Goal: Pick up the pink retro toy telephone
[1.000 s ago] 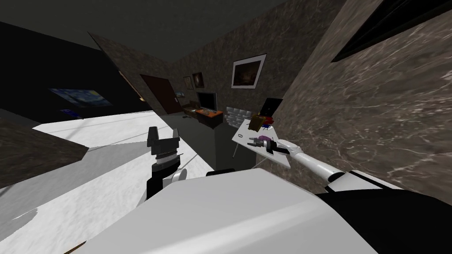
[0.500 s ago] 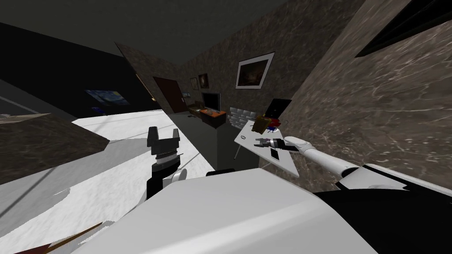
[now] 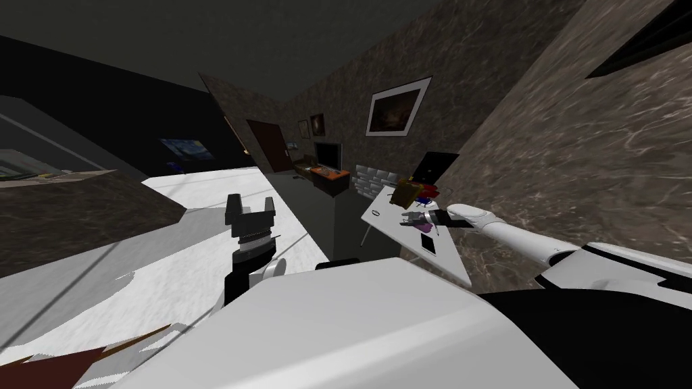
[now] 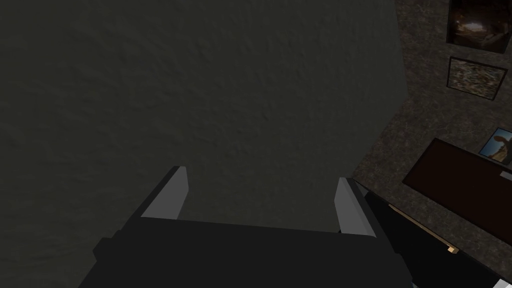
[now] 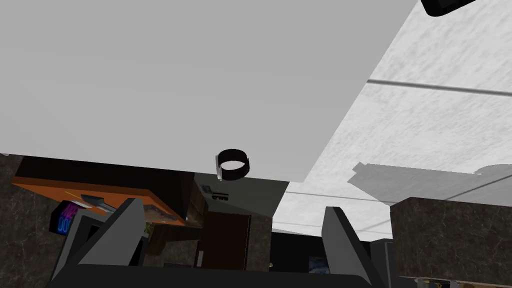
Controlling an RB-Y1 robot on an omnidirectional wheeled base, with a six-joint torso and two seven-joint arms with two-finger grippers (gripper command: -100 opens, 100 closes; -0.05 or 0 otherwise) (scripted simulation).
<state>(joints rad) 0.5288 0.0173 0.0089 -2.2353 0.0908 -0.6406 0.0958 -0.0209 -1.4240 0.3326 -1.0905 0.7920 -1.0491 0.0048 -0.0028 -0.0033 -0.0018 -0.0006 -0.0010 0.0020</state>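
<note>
Right hand [image 3: 411, 217] above desk [image 3: 384, 224], fingers wide apart, empty. Pinkish thing [image 3: 426, 229] on desk beside hand, likely telephone, not yet grasped. Grasp and lift left. Left hand [image 3: 251, 204] open, empty.

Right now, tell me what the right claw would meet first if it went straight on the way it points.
Probably the small black ring at the white table's edge: it lies straight ahead of the right claw, though height is unclear.
</note>
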